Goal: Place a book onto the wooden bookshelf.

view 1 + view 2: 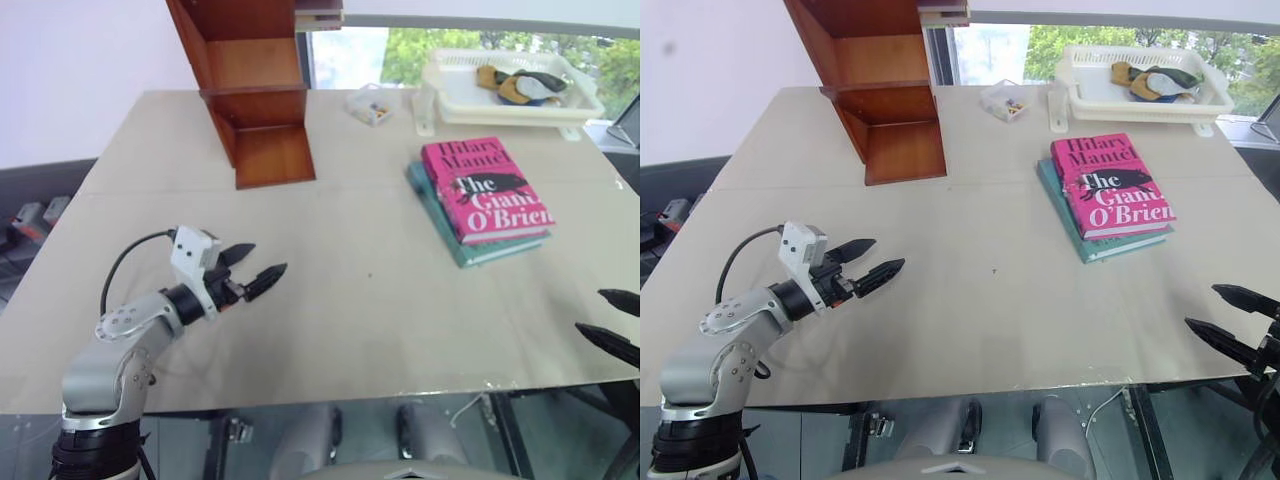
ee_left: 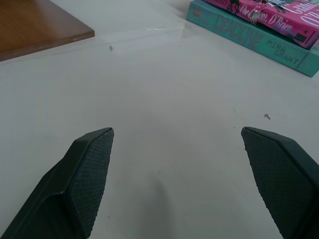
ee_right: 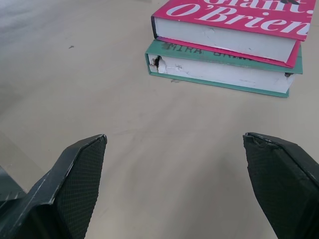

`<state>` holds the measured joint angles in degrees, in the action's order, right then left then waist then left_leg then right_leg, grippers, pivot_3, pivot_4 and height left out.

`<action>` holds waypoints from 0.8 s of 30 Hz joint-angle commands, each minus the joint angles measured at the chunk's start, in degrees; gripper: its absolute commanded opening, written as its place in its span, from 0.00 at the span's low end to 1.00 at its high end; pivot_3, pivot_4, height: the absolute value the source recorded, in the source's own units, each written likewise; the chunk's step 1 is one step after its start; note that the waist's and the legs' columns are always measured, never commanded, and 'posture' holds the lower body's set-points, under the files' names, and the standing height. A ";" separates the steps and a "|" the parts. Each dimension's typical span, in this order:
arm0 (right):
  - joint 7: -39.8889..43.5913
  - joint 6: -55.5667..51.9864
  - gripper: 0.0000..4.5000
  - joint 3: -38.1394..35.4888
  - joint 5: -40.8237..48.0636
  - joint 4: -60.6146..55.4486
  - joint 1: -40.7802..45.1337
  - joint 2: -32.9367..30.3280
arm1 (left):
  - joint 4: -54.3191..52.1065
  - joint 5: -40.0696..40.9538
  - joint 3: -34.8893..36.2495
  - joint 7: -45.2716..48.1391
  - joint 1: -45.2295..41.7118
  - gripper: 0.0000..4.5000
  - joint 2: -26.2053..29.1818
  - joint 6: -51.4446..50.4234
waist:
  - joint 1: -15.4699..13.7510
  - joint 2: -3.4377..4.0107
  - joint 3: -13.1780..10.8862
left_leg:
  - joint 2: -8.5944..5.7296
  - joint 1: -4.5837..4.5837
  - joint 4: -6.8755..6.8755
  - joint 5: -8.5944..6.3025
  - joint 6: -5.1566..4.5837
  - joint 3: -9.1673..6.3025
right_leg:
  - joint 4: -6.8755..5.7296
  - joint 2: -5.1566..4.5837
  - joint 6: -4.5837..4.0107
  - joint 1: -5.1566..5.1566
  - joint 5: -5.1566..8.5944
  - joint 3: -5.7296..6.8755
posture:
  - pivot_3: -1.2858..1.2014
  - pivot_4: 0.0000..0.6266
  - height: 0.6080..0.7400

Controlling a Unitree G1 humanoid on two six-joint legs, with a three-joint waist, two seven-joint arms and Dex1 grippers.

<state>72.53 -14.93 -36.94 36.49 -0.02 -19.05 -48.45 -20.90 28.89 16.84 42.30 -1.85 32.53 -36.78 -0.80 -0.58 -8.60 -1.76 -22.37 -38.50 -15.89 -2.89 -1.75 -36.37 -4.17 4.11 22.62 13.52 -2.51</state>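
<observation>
Left eye view: pre-grasp step; both hands, left hand [image 1: 251,268] and right hand [image 1: 1227,320], released; book [image 1: 486,189] at 2 o'clock awaited grasping, then transfer to bookshelf [image 1: 252,90] at 11

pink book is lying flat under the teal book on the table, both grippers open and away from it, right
Not quite: the pink book lies on top of the teal book, not under it, as the right wrist view shows. The rest holds: both lie flat on the table, and the left gripper and right gripper are open, apart from them.
</observation>
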 commanded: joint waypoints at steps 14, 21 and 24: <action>1.79 0.40 1.00 -1.50 -0.68 0.58 -0.37 -1.59 | -0.03 -0.88 -1.74 -1.12 0.20 0.97 1.83 4.30 | -0.02 0.00 0.00 | 0.01 -0.03 0.12 0.00 0.00 -0.02 | 0.18 -0.01 -0.02 0.00 0.01 0.02 | 0.52 0.24 1.00; 1.69 0.31 1.00 -1.40 -0.81 0.52 -0.28 -1.61 | 0.09 -0.88 -2.20 -0.99 0.12 0.97 2.00 4.96 | -0.03 0.00 0.00 | 0.01 -0.05 0.13 -0.01 0.00 -0.03 | 0.22 -0.02 -0.03 0.01 0.01 0.03 | 0.52 0.24 1.00; 1.57 0.24 1.00 -1.22 -0.91 0.57 -0.02 -1.68 | 0.26 -0.86 -2.33 -0.86 0.00 0.97 2.07 5.43 | -0.03 0.00 0.00 | 0.01 -0.06 0.15 -0.01 0.01 -0.04 | 0.24 -0.02 -0.03 0.01 0.01 0.03 | 0.52 0.24 1.00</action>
<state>73.78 -14.83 -36.81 35.34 1.03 -19.27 -49.09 -19.75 28.08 14.23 41.05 -1.44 33.86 -32.76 -0.83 -0.58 -8.60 -1.75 -22.44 -38.35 -15.90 -2.89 -1.79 -36.12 -4.19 4.08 22.64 13.53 -2.48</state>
